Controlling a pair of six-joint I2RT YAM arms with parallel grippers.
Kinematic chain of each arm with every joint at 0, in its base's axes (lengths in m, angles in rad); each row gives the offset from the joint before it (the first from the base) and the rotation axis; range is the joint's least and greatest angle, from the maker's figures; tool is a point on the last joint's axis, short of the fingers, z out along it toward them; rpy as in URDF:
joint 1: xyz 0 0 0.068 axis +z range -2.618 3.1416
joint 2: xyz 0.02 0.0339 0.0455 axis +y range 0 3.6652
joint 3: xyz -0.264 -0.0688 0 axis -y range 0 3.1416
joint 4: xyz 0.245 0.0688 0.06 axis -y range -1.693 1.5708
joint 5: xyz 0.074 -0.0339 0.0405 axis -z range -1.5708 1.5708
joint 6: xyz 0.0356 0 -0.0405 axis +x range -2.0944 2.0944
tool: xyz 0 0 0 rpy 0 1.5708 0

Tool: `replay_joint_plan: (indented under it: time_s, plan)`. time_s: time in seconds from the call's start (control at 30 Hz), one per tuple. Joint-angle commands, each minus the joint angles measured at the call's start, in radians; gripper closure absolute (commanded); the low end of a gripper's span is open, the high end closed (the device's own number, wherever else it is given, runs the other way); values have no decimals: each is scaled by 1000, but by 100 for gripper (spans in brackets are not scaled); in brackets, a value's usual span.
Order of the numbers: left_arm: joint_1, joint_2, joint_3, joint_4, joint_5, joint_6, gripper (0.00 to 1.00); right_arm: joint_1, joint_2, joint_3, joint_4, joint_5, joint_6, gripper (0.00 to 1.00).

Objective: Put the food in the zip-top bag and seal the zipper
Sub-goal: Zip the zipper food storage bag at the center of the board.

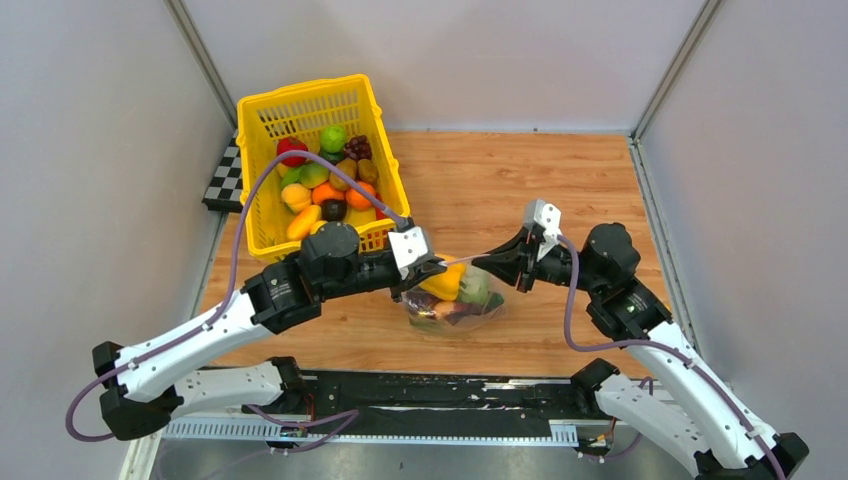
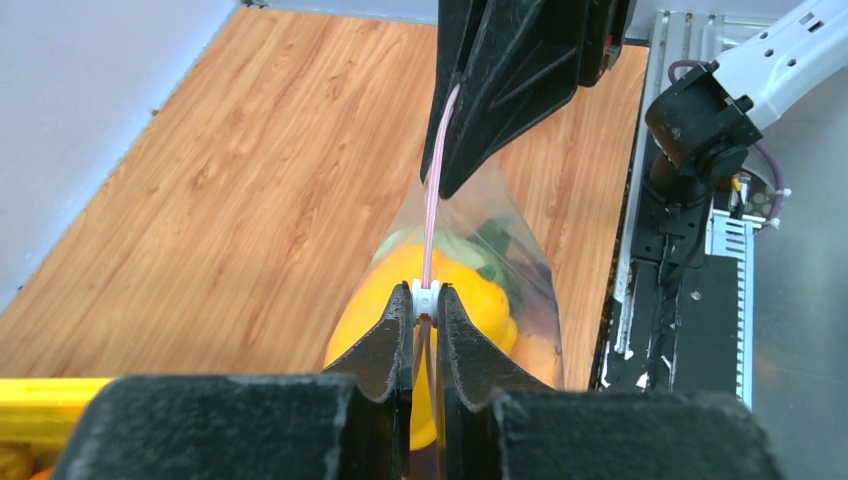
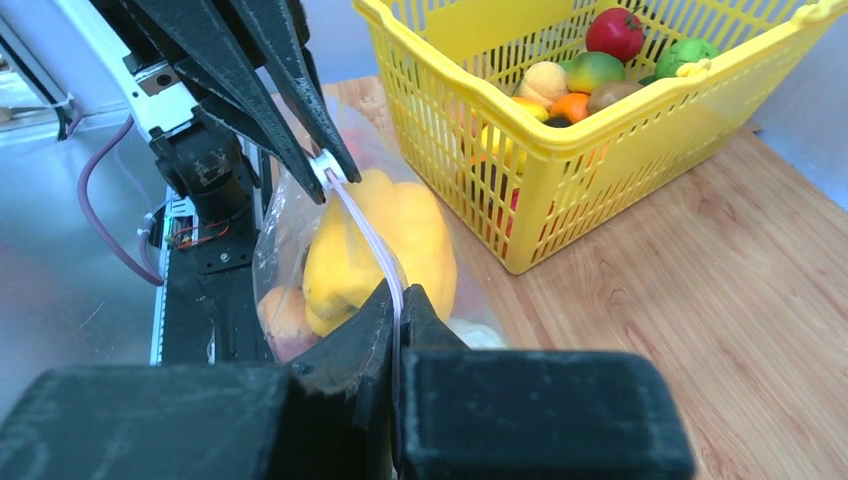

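— Between your two tools, what is strung there?

— The zipper (image 2: 432, 200), a thin pale pink strip pulled taut. Your left tool (image 2: 425, 300) is pinched shut on it right at a small white slider (image 3: 325, 165). Your right tool (image 3: 395, 300) is clamped shut on the strip's other end.

— And the zip-top bag (image 2: 510, 225)?

— It hangs under that strip, over the tabletop (image 1: 520, 190), just beside the yellow lattice basket (image 1: 300, 110). The food (image 1: 450, 285) is inside: a glossy yellow pepper (image 3: 400, 230) bulges high, with green and darker pieces beneath it.

— What can go wrong for me?

— The film is thin, clear and slick and the strip is narrow, so a hard pull apart may drag it out of either pinch. The loaded pouch would then drop and spill. The rounded pepper sits close under the mouth, and I judge it could spread the lips and stall the slider. How much of the track is closed, I cannot tell.
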Motion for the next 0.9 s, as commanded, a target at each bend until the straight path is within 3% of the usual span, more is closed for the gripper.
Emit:
replay_joint_plan:
  time_s: [0.0, 0.6, 0.73, 0.87]
  plan:
    - [1, -74, -21, -5, -54, -14, 100, -9, -38, -6, 115, 122, 38, 100]
    - [1, -134, -46, -90, -161, -8, 100, -9, -160, -65, 77, 379, 34, 100]
    - [1, -155, -58, -96, -184, -6, 100, -9, -156, -58, 60, 374, 28, 100]
    - [1, -154, -60, -75, -157, -14, 100, -9, -125, -32, 39, 270, 5, 97]
